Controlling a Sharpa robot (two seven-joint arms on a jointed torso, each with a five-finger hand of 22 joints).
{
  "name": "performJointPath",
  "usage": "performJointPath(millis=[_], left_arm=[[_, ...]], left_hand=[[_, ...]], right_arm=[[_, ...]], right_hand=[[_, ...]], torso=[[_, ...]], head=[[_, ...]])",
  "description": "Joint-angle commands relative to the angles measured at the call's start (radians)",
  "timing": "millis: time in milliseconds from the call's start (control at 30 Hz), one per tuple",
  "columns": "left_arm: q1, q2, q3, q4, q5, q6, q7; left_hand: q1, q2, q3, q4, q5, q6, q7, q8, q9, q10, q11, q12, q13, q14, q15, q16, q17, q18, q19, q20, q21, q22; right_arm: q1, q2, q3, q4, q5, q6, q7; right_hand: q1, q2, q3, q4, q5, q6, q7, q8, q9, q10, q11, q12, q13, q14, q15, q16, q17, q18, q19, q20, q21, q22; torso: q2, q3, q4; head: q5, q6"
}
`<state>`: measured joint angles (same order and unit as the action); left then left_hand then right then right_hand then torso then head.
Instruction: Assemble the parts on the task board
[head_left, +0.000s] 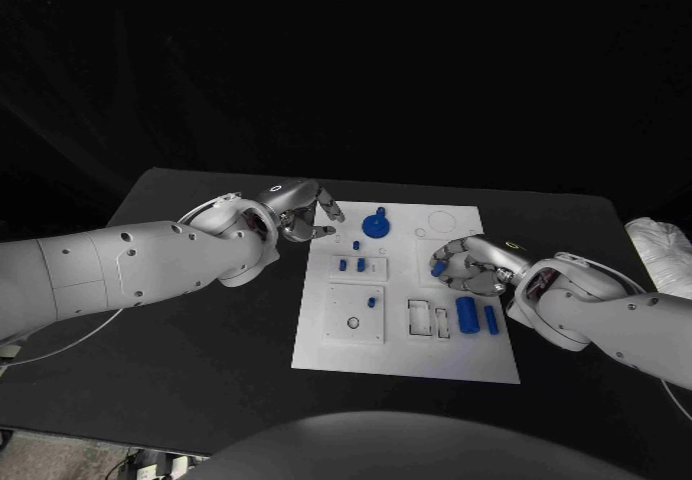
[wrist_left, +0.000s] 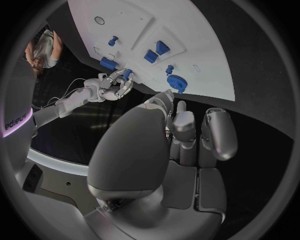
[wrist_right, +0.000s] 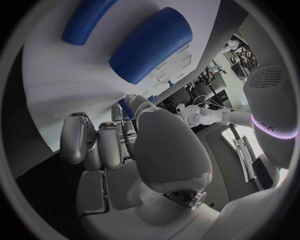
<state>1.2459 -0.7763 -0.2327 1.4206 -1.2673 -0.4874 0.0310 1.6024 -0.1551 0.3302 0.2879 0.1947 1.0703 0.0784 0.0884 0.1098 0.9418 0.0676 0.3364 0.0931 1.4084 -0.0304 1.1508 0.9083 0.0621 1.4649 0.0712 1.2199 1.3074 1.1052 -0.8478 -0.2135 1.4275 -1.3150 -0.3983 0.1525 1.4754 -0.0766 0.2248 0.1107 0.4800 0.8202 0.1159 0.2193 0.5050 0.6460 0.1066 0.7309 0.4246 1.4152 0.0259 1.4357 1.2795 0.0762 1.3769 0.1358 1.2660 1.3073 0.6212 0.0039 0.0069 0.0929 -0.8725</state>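
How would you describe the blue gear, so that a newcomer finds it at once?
Start at the white task board in the middle of the black table. Go to its far edge, just beside the left hand. The blue gear lies there: it is the only round, toothed part, while the other blue parts are pegs and cylinders.

My white left arm (head_left: 130, 265) reached in from the left edge toward upper centre, its silver many-fingered left hand (head_left: 300, 212) curled loosely, holding nothing. My white right arm (head_left: 613, 315) entered from the right edge; its silver right hand (head_left: 464, 266), right of centre, pinched a small blue part (head_left: 438, 267) between fingertips.
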Motion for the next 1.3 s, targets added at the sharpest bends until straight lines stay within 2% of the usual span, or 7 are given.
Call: performJointPath(millis=[33,300,567,867,1133,1300], left_arm=[[0.0,0.002,0.001,0.0,0.004,0.003,0.011],[-0.001,0.003,0.001,-0.004,-0.004,0.015,0.002],[-0.001,0.003,0.001,-0.004,-0.012,0.022,-0.008],[-0.001,-0.001,0.001,-0.002,-0.012,0.027,-0.017],[-0.001,-0.005,0.001,0.0,-0.01,0.035,-0.024],[-0.002,-0.003,0.001,-0.002,-0.009,0.043,-0.029]], left_hand=[[0.012,0.001,0.007,0.0,-0.004,0.004,0.002,0.005,0.001,0.01,0.0,-0.003,-0.001,0.0,-0.006,0.006,0.0,0.005,0.001,0.001,0.003,0.174],[0.014,0.001,0.015,-0.001,-0.004,0.012,0.012,0.009,0.003,0.018,-0.001,0.0,-0.003,-0.003,-0.006,0.002,-0.007,0.006,0.0,0.0,-0.001,0.174],[0.014,0.001,0.017,-0.001,-0.004,0.014,0.014,0.01,0.003,0.018,-0.002,0.0,-0.003,-0.004,-0.006,0.001,-0.008,0.006,-0.001,0.0,-0.002,0.173],[0.016,0.002,0.02,-0.001,-0.003,0.014,0.014,0.01,0.003,0.019,-0.002,0.0,-0.004,-0.005,-0.006,-0.001,-0.011,0.006,-0.002,0.0,-0.004,0.173],[0.018,0.003,0.022,-0.002,-0.003,0.013,0.014,0.01,0.003,0.019,-0.002,0.0,-0.004,-0.007,-0.006,-0.004,-0.015,0.007,-0.002,0.0,-0.006,0.172],[0.019,0.003,0.025,-0.002,-0.003,0.013,0.013,0.009,0.003,0.02,-0.002,0.0,-0.004,-0.008,-0.006,-0.006,-0.018,0.007,-0.003,0.0,-0.008,0.172]], right_arm=[[-0.002,0.003,0.0,-0.001,-0.017,-0.029,0.029],[-0.004,0.011,0.0,-0.006,-0.019,-0.047,0.018],[-0.008,0.017,0.0,-0.011,-0.024,-0.048,0.004],[-0.009,0.009,0.0,-0.003,0.005,-0.071,0.007],[-0.002,-0.016,0.0,0.032,0.04,-0.068,0.002],[0.027,-0.044,0.0,0.077,0.075,-0.056,-0.014]], right_hand=[[0.002,0.001,0.01,-0.009,0.012,-0.018,-0.001,0.035,0.035,0.012,-0.005,0.034,0.027,0.003,-0.01,0.006,0.005,-0.005,0.006,-0.011,0.011,0.171],[-0.016,0.003,0.033,-0.014,-0.004,-0.058,0.006,0.095,0.092,0.012,-0.014,0.086,0.076,0.007,-0.011,0.008,0.008,-0.007,0.009,-0.013,0.018,0.172],[-0.016,0.01,0.051,-0.023,-0.013,-0.037,0.016,0.168,0.14,0.043,-0.029,0.13,0.111,0.011,-0.016,0.009,0.009,-0.007,0.013,-0.017,0.024,0.174],[-0.028,0.008,0.065,-0.022,-0.016,-0.001,0.013,0.236,0.179,0.064,-0.035,0.139,0.125,0.017,-0.021,0.01,0.011,-0.008,0.016,-0.021,0.028,0.174],[-0.034,0.005,0.067,-0.02,-0.021,0.008,0.012,0.253,0.19,0.071,-0.035,0.142,0.128,0.019,-0.02,0.011,0.012,-0.008,0.017,-0.021,0.028,0.174],[-0.034,0.005,0.069,-0.02,-0.024,0.011,0.011,0.258,0.193,0.074,-0.036,0.142,0.129,0.019,-0.02,0.01,0.011,-0.008,0.016,-0.022,0.027,0.174]], torso=[[0.0,0.0,0.0001],[-0.001,0.0003,-0.0007],[0.0,0.0004,-0.0004],[-0.001,0.0002,-0.0001],[-0.001,0.0,-0.0009],[-0.001,0.0,-0.001]], head=[[0.002,0.0],[0.001,0.0],[0.002,0.0],[0.01,0.0],[0.013,0.0],[0.012,0.0]])
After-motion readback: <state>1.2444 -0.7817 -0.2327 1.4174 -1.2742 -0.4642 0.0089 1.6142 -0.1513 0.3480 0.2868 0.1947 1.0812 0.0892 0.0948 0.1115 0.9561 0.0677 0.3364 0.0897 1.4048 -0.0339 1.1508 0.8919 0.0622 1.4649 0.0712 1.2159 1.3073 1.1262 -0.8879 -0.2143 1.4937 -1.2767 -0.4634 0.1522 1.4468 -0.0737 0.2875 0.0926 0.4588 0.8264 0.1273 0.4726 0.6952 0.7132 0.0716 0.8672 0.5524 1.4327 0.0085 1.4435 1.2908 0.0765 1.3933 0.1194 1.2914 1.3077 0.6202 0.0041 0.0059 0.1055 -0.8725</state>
